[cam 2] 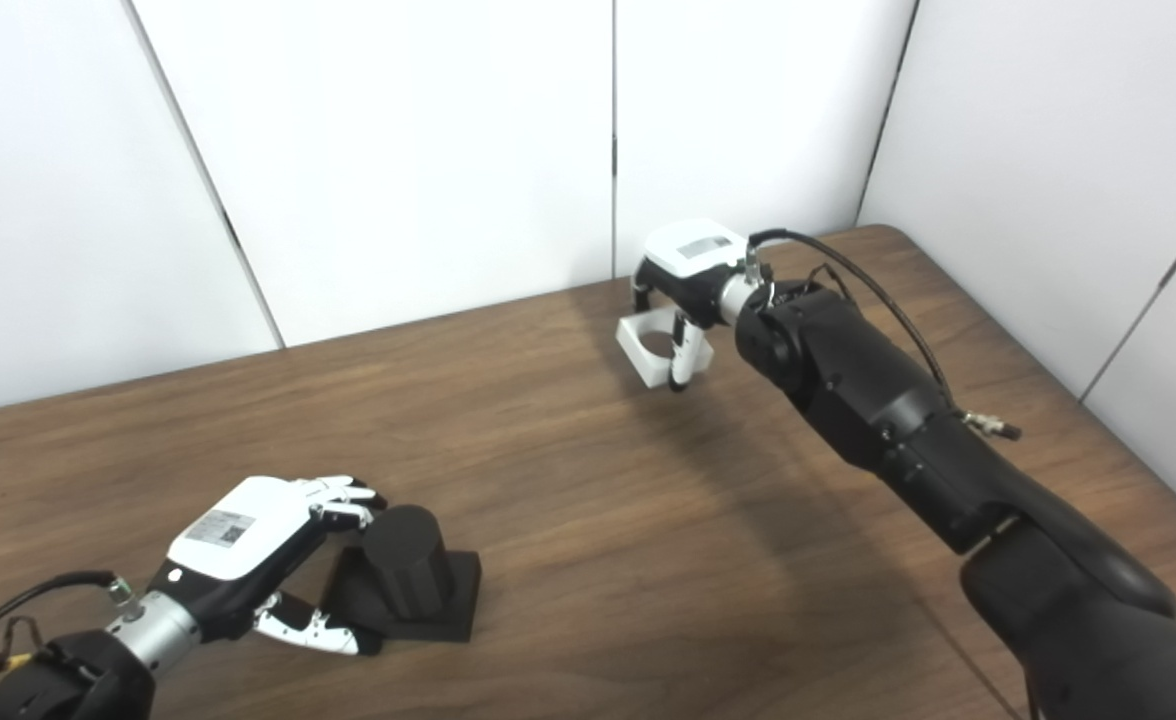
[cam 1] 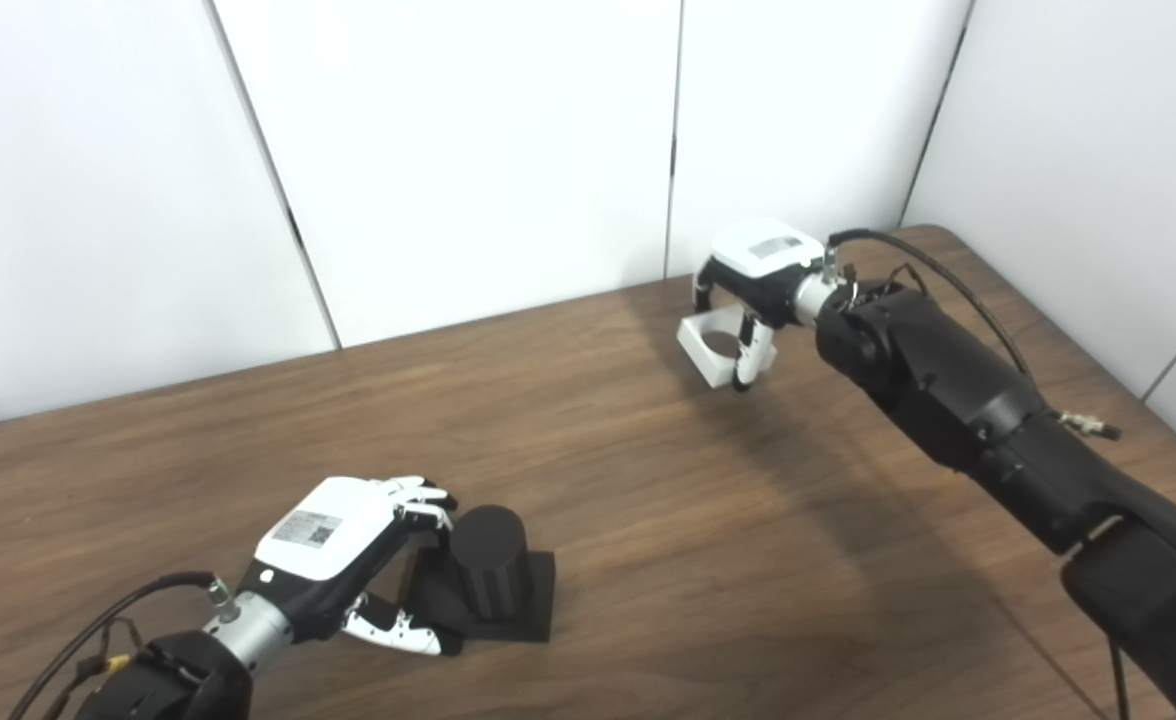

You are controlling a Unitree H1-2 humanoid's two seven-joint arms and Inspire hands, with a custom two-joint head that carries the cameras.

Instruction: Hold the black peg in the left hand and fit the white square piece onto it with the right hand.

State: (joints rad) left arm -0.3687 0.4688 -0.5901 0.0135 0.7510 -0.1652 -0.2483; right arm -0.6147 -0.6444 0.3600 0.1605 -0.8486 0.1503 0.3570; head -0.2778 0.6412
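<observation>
The black peg (cam 1: 490,573), a round post on a square base, stands on the wooden table (cam 1: 648,520) at the front left. My left hand (cam 1: 348,555) is beside it on its left, fingers apart around the post and base, touching or nearly touching, not closed on it. My right hand (cam 1: 753,290) is at the far right of the table, shut on the white square piece (cam 1: 716,350), which has a round hole and is held tilted just above the tabletop. Both also show in the right eye view: the peg (cam 2: 403,578), the white piece (cam 2: 653,350).
White wall panels (cam 1: 448,150) stand behind the table and to its right. The table's far right corner (cam 1: 933,235) is rounded. My right arm (cam 1: 968,410) stretches across the table's right side.
</observation>
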